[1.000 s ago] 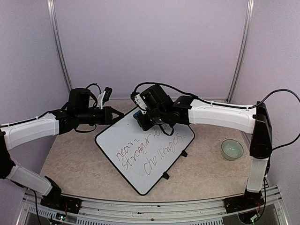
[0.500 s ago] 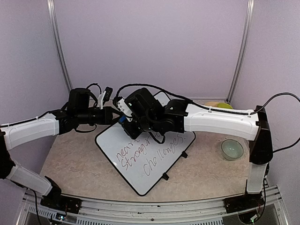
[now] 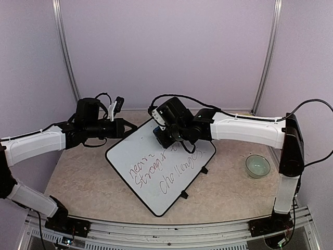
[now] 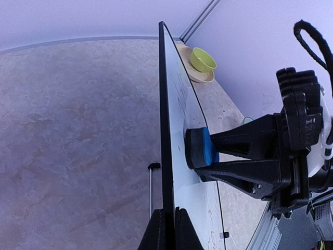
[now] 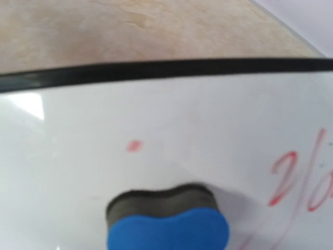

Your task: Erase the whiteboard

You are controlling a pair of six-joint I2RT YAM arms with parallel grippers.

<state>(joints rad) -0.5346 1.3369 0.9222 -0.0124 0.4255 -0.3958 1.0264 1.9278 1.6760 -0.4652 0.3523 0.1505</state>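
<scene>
The whiteboard [image 3: 130,155] stands tilted in the middle of the table, with red handwriting across its lower half. My left gripper [image 3: 125,128] is shut on its black frame at the far left edge; the left wrist view shows both fingertips [image 4: 156,229] pinching that frame [image 4: 165,130]. My right gripper [image 3: 162,136] is shut on a blue eraser [image 4: 208,148], whose dark felt side presses flat on the upper part of the board. In the right wrist view the eraser [image 5: 166,229] sits low on the white surface [image 5: 208,114], with a small red speck [image 5: 134,146] above it and red strokes to its right.
A pale green glass bowl [image 3: 258,165] sits on the table at the right. A yellow-green cup on a plate [image 4: 203,60] stands at the back behind the board. The black feet of the wire stand [image 3: 183,195] stick out at the board's right edge. Purple walls close in the back and sides.
The right gripper swept the eraser left across the top of the board half a second ago and has come back right. The left arm and the board have not moved.
</scene>
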